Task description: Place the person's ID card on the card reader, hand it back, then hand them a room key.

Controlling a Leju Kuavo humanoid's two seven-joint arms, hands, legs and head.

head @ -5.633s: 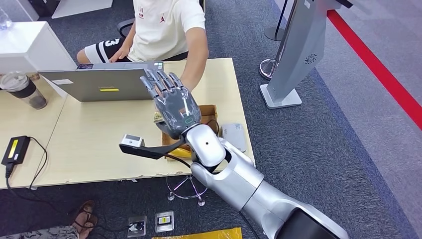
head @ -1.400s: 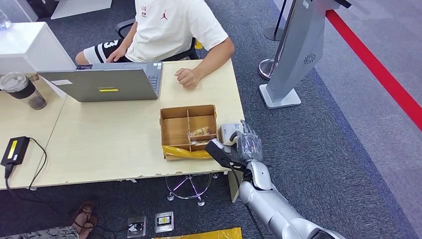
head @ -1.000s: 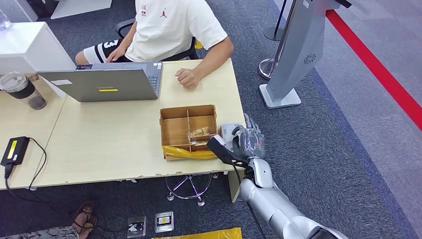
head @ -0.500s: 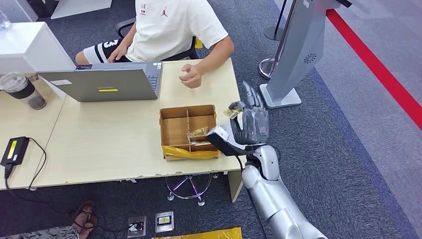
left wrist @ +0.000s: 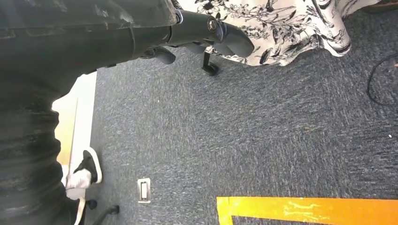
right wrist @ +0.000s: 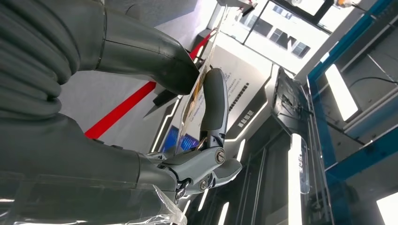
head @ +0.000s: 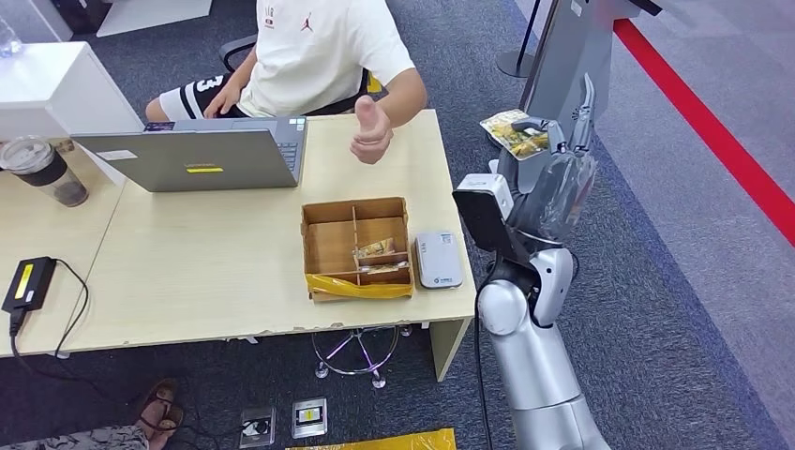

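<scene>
My right hand [head: 555,183] is raised beside the table's right end, off past its edge. It pinches the ID card [head: 514,131], a yellow-printed card in a clear sleeve. In the right wrist view the card [right wrist: 196,96] shows edge-on between thumb [right wrist: 150,54] and a finger [right wrist: 213,101]. The grey card reader [head: 438,259] lies bare on the table [head: 187,272], below and left of that hand. A wooden divided box [head: 330,246] next to it holds yellowish key cards [head: 375,249]. The person's hand [head: 372,131] is lifted above the far table edge. My left hand [left wrist: 206,33] hangs over the floor, holding nothing.
A seated person in a white shirt [head: 314,47] is behind the table. A grey laptop [head: 197,155] stands at the back, with a dark tumbler [head: 42,169] and a black power brick [head: 28,281] at the left. A grey kiosk [head: 553,84] stands right behind my raised hand.
My right hand has risen from the card reader, up and to the right, carrying the card. The person's hand has lifted off the table.
</scene>
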